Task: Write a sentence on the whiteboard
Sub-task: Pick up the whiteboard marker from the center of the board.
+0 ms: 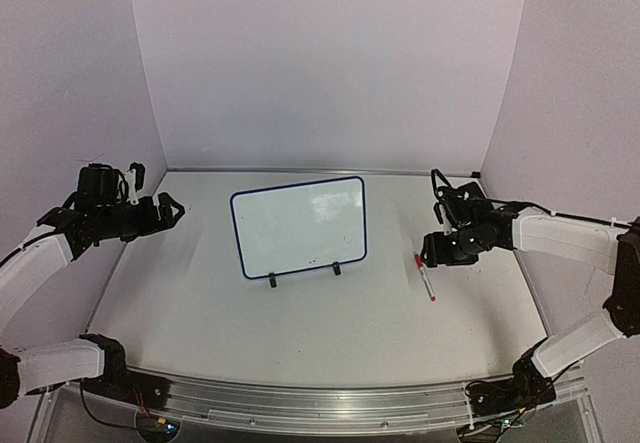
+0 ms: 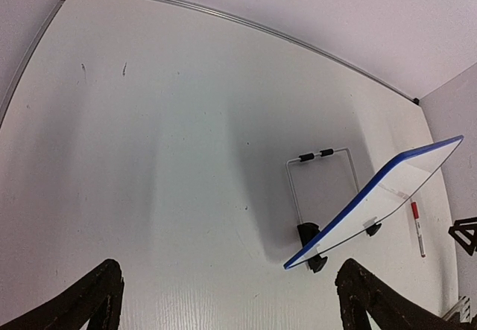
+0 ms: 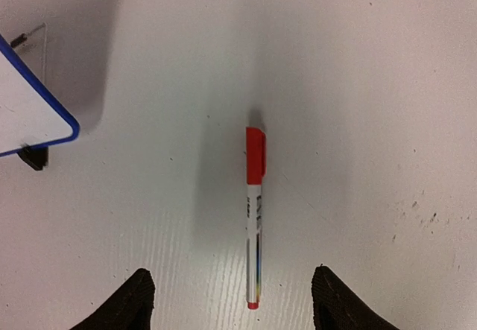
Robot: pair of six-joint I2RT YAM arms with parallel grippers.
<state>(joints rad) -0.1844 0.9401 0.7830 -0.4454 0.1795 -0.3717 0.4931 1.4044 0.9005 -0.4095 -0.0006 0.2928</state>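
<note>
The whiteboard [image 1: 300, 225] stands tilted on two black feet mid-table, blue-framed, and no sentence shows on its white face. The left wrist view catches the whiteboard [image 2: 387, 196] from the side and behind, with its wire stand. A red-capped marker [image 1: 425, 275] lies flat on the table to the board's right. My right gripper [image 1: 432, 248] hovers over it, open. In the right wrist view the marker [image 3: 254, 218] lies lengthwise between the spread fingers of the right gripper [image 3: 232, 270], touching neither. My left gripper [image 1: 172, 208] hangs open and empty left of the board, and the left gripper [image 2: 231, 267] shows only bare table between its fingers.
Lilac walls enclose the table on three sides, with a metal rail [image 1: 320, 171] along the back edge. The board's corner [image 3: 30, 114] shows at the upper left of the right wrist view. Small dark marks [image 3: 417, 211] speckle the tabletop to the marker's right.
</note>
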